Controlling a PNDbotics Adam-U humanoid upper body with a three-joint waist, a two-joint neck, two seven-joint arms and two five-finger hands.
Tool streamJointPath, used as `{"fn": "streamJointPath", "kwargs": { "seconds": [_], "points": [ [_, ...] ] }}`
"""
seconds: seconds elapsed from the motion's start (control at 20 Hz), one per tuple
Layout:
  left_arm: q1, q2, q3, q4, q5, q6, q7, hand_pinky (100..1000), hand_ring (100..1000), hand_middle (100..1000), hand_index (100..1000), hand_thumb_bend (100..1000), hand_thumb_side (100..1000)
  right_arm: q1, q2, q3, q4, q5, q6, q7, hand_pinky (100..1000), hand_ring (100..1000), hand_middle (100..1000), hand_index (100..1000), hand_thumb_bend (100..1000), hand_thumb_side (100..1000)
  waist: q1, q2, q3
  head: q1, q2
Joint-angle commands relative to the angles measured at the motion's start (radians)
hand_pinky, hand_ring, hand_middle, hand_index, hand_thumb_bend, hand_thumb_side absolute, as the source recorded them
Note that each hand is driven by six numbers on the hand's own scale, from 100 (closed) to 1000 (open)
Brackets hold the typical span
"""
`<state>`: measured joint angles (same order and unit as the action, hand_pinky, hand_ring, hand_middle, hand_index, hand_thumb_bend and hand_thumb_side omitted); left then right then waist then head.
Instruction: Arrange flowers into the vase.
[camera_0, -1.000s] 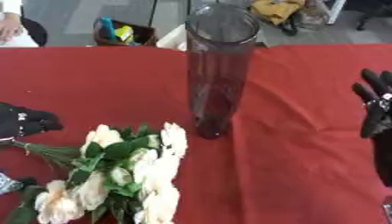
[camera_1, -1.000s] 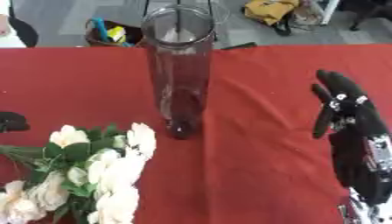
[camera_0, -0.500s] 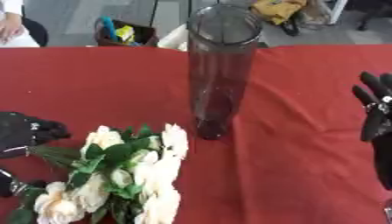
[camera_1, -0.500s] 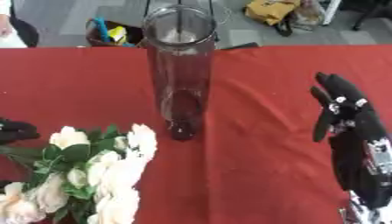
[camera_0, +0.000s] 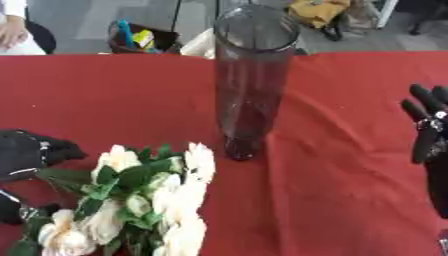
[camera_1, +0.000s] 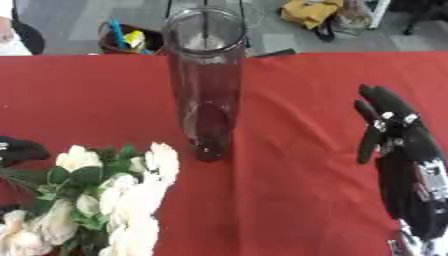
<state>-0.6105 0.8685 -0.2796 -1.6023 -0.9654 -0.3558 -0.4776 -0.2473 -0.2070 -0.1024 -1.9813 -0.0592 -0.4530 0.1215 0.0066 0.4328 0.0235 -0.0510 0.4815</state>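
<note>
Flowers (camera_0: 140, 200) | left hand (camera_0: 31, 152) fuller left-eye | right hand (camera_1: 398, 145) fuller right-eye

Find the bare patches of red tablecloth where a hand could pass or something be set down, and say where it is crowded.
Bare cloth lies between the vase and the right hand, and behind the flowers left of the vase. The near left is crowded: flowers with the left hand beside them.

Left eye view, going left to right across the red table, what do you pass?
Left hand → bunch of white flowers → tall glass vase → right hand, its fingers straight.
</note>
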Motion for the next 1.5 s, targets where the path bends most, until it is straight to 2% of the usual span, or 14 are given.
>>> {"fn": "streamJointPath", "kwargs": {
  "seconds": [0.05, 0.3, 0.45, 0.9, 1.2, 1.5],
  "points": [
    [-0.019, 0.013, -0.001, 0.004, 0.017, 0.001, 0.009, 639, 756, 854, 980, 309, 541, -0.009, -0.005, 0.002, -0.019, 0.010, 0.003, 0.002, 986, 1000, 280, 931, 100, 1000, 0.003, -0.017, -0.002, 0.006, -0.015],
    [-0.028, 0.000, -0.009, 0.026, 0.035, 0.003, 0.014, 608, 687, 795, 947, 301, 543, -0.010, -0.001, 0.003, -0.019, 0.015, 0.006, 0.002, 987, 1000, 278, 931, 100, 1000, 0.003, -0.015, -0.005, 0.009, -0.017],
    [-0.032, -0.005, -0.013, 0.041, 0.031, 0.004, 0.014, 603, 675, 775, 931, 304, 555, -0.011, 0.002, 0.004, -0.019, 0.017, 0.006, 0.003, 987, 1000, 277, 930, 100, 1000, 0.003, -0.014, -0.009, 0.012, -0.019],
    [-0.039, -0.020, -0.022, 0.073, 0.036, 0.012, 0.007, 496, 564, 653, 858, 254, 576, -0.011, 0.006, 0.006, -0.019, 0.022, 0.009, 0.003, 990, 1000, 274, 929, 100, 1000, 0.004, -0.012, -0.014, 0.013, -0.022],
    [-0.042, -0.029, -0.027, 0.089, 0.048, 0.021, 0.009, 412, 478, 578, 803, 214, 559, -0.012, 0.008, 0.007, -0.019, 0.025, 0.012, 0.004, 991, 1000, 270, 929, 100, 1000, 0.005, -0.010, -0.017, 0.014, -0.022],
    [-0.044, -0.033, -0.031, 0.097, 0.048, 0.031, 0.014, 370, 432, 529, 733, 185, 531, -0.012, 0.010, 0.007, -0.019, 0.028, 0.013, 0.004, 992, 1000, 269, 930, 100, 1000, 0.006, -0.009, -0.020, 0.014, -0.023]
  ]
}}
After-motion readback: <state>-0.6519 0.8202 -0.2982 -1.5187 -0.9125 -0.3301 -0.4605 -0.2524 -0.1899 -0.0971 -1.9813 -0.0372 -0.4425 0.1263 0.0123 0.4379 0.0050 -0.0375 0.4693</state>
